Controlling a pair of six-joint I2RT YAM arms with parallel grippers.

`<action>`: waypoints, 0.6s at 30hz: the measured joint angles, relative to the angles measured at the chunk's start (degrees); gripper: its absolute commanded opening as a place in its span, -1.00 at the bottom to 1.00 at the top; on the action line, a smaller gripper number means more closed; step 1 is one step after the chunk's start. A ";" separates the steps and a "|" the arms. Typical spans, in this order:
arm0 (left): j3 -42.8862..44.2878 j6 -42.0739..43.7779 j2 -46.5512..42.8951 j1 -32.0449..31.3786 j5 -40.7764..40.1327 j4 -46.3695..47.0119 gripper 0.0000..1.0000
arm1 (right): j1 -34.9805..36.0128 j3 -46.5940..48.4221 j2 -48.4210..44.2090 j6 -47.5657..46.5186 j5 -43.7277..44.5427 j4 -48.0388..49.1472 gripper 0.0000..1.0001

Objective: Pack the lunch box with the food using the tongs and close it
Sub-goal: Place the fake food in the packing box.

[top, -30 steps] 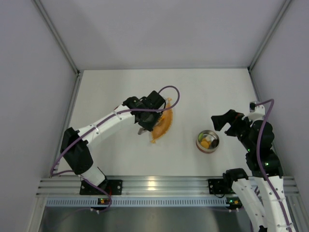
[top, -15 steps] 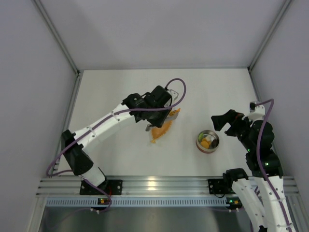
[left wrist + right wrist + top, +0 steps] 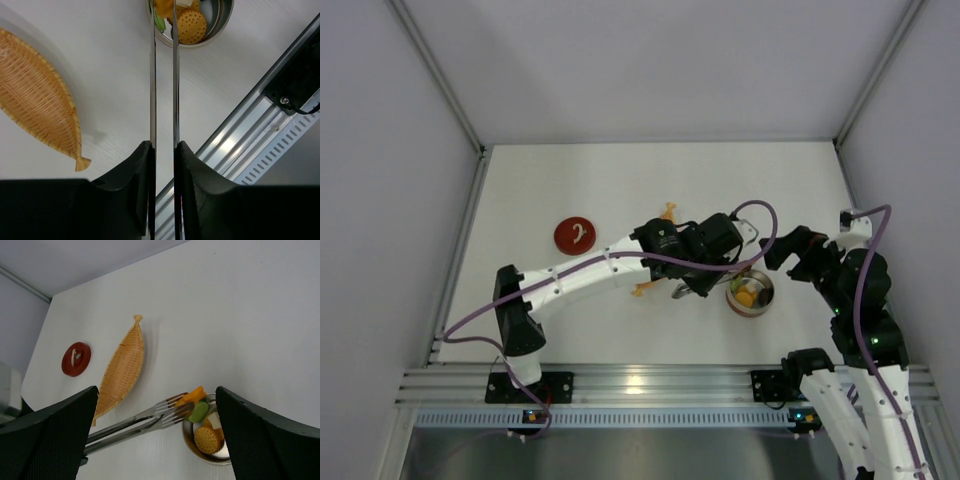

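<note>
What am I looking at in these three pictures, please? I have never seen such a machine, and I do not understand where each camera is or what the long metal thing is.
These are two robot arms bolted to the edge of a table. One picture looks down from above; the other two come from a camera on each wrist. The left gripper is shut on silver tongs, whose tips reach the steel lunch box, which holds food. The right gripper stands open, holding nothing. An orange leaf-shaped tray and the red lid lie on the table.
</note>
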 measured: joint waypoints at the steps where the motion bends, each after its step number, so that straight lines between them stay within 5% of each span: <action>1: 0.00 -0.11 0.81 -0.15 0.13 0.07 -0.76 | 0.02 0.28 0.00 -0.02 0.11 -0.22 0.99; 18: 2.45 -2.58 6.21 -2.82 2.25 2.05 -0.74 | 0.02 0.72 -0.02 -0.57 1.84 -0.31 0.99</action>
